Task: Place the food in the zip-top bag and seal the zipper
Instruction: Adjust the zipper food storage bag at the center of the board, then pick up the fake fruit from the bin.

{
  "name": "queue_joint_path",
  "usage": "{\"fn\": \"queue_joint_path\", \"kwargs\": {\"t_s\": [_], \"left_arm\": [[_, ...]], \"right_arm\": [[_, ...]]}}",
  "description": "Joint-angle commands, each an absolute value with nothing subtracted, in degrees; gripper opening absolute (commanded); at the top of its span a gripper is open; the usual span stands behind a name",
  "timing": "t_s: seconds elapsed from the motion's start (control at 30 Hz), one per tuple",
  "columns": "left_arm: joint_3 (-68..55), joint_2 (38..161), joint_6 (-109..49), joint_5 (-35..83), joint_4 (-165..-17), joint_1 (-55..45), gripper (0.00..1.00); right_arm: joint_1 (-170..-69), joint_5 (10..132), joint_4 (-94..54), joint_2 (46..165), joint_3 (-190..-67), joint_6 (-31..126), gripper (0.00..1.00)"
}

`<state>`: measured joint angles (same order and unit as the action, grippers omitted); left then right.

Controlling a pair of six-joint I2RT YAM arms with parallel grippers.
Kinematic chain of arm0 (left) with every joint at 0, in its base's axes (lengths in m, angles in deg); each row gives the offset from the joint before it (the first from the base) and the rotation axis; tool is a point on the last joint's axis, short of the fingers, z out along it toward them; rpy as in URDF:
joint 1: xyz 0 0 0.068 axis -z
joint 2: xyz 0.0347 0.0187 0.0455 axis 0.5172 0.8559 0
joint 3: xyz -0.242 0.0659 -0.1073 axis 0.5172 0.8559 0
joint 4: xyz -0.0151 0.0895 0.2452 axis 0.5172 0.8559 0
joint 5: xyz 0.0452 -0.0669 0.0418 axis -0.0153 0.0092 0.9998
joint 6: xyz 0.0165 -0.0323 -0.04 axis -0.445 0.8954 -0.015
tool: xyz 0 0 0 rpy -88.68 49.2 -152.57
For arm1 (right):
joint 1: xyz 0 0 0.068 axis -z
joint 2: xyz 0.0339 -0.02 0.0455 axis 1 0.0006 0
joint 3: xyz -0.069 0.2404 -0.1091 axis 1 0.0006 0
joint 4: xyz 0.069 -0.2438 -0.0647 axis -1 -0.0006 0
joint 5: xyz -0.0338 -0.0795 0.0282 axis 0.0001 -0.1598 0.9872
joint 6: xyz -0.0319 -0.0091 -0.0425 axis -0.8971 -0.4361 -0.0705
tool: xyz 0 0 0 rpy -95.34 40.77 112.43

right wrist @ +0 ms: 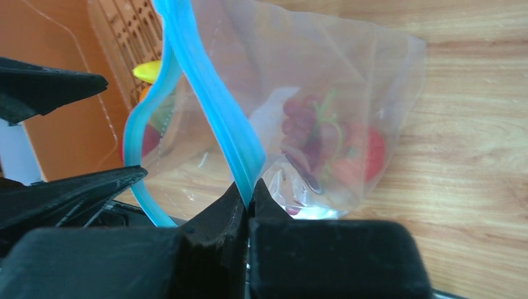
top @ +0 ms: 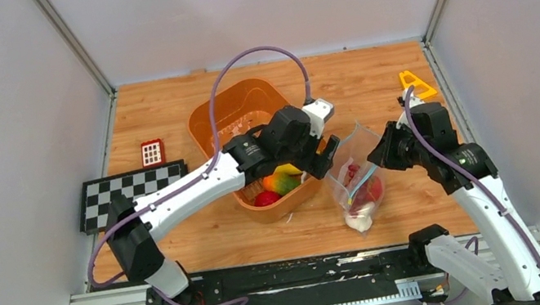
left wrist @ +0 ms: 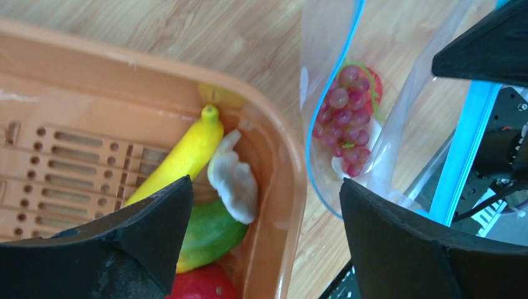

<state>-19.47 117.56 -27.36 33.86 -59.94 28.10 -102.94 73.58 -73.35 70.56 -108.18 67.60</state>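
Currently, the zip-top bag (top: 354,180) is sitting just right of the orange basket (top: 205,122), mouth gaping, holding grapes (left wrist: 345,118) and a red piece (right wrist: 370,152). The right gripper (right wrist: 249,193) is pinching the zipper (right wrist: 212,106), fingers closed on it. The left gripper (left wrist: 264,187) is hovering wide open and empty over the basket's right rim. A banana (left wrist: 187,156), a garlic piece (left wrist: 233,180), a green piece (left wrist: 212,233) and a red fruit (left wrist: 202,286) are waiting in the basket; loading appears partly done, sealing not begun.

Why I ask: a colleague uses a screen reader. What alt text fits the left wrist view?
The open left gripper hovers over an orange basket's edge, beside a clear zip-top bag. The basket holds a yellow banana, a white garlic piece, a green piece and a red fruit; the bag, its teal zipper open, holds purple grapes.
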Motion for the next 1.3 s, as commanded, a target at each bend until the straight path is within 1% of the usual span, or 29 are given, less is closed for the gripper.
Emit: {"fn": "queue_joint_path", "kwargs": {"t_s": [0.0,0.1,0.3,0.4,0.5,0.7,0.77,1.03,1.17,1.27], "left_arm": [[-17.12,109.41,-28.84,36.24,-63.05,26.98,0.99],[-13.91,105.18,-29.61,38.64,-63.89,25.24,1.0],[-4.18,100.83,-27.16,37.96,-65.82,16.23,1.0],[0.62,101.86,-26.24,33.56,-68.67,12.24,1.0],[0.57,106.27,-27.44,29.51,-67.0,9.99,1.0],[-0.71,113.48,-32.74,17.63,-66.95,9.2,1.0],[-0.7,115.25,-33.87,15.32,-67.23,9.24,1.0],[2.71,120.94,-34.0,14.81,-68.91,10.24,1.0],[2.56,124.58,-34.25,19.25,-68.44,12.43,1.0],[2.2,127.02,-33.79,23.21,-68.5,13.79,0.96]], "right_arm": [[-102.77,77.13,-66.0,70.37,-107.48,68.84,0.0],[-102.8,77.77,-64.42,69.72,-106.52,69.12,0.0],[-102.75,77.91,-60.1,65.83,-102.98,68.53,0.0],[-102.8,77.18,-57.41,64.07,-100.43,68.84,0.0],[-102.8,76.42,-57.19,64.55,-100.01,69.46,0.0],[-102.84,74.87,-57.92,66.27,-100.39,69.87,0.0],[-102.75,74.72,-57.87,66.61,-100.55,69.89,0.0],[-102.8,75.4,-57.96,68.5,-100.97,69.24,0.0],[-102.79,76.06,-57.26,68.78,-100.79,69.7,0.0],[-102.79,76.45,-57.04,68.88,-100.92,69.99,0.0]]}}
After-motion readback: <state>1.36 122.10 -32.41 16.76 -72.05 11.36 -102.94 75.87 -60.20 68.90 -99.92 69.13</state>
